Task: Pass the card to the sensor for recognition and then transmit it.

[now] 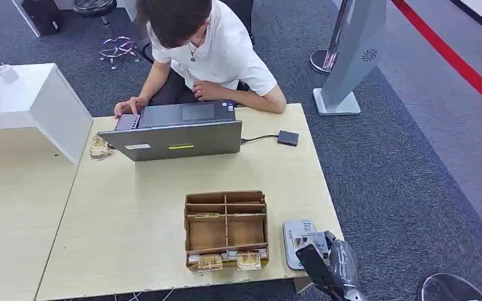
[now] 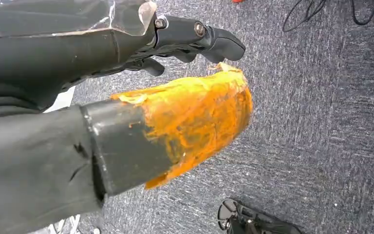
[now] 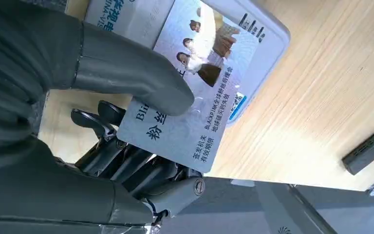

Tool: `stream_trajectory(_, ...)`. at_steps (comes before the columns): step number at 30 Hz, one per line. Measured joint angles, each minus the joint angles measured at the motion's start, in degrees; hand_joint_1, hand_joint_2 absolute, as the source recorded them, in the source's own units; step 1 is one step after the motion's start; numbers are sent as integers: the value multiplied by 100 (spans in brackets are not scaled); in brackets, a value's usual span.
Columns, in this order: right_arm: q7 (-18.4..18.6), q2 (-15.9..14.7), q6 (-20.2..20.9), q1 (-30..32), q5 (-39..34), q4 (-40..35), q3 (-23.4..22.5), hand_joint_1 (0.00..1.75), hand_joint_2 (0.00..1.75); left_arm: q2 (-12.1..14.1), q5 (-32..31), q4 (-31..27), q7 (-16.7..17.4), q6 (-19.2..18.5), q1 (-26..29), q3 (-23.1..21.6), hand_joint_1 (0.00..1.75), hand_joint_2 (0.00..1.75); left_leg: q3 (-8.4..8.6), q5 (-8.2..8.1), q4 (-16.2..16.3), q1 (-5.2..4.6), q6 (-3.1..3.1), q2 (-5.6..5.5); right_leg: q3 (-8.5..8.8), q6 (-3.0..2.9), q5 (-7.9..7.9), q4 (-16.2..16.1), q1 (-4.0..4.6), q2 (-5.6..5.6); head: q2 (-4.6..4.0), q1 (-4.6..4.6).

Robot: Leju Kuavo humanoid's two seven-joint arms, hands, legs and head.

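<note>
While over the sensor | right robot hand pinches card

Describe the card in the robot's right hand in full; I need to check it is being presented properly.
The card is a thin, glossy rectangle, pale bluish-white, printed with a small group of figures, Chinese text and the word BLACKPINK. The right hand pinches it, thick grey thumb on the printed face, darker fingers beneath. It lies roughly flat, over the white rounded sensor on the wooden table; whether it touches the sensor cannot be told. In the head view it sits at the table's near right corner.
</note>
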Motion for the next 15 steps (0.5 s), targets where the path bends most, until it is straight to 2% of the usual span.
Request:
stream_trajectory(8, 161, 0, -48, -39, 198, 20, 13, 175, 175, 7, -9, 0, 4, 0, 0, 2, 0, 0, 4, 0, 0, 0, 0, 0, 4, 0, 0, 0, 0, 0, 0, 0)
stream_trajectory(15, 426, 0, -273, -74, 630, 79, 35, 175, 175, 13, -17, 0, 35, 0, 0, 4, 0, 0, 10, 0, 0, 0, 0, 0, 11, 0, 0, 0, 0, 0, 0, 0)
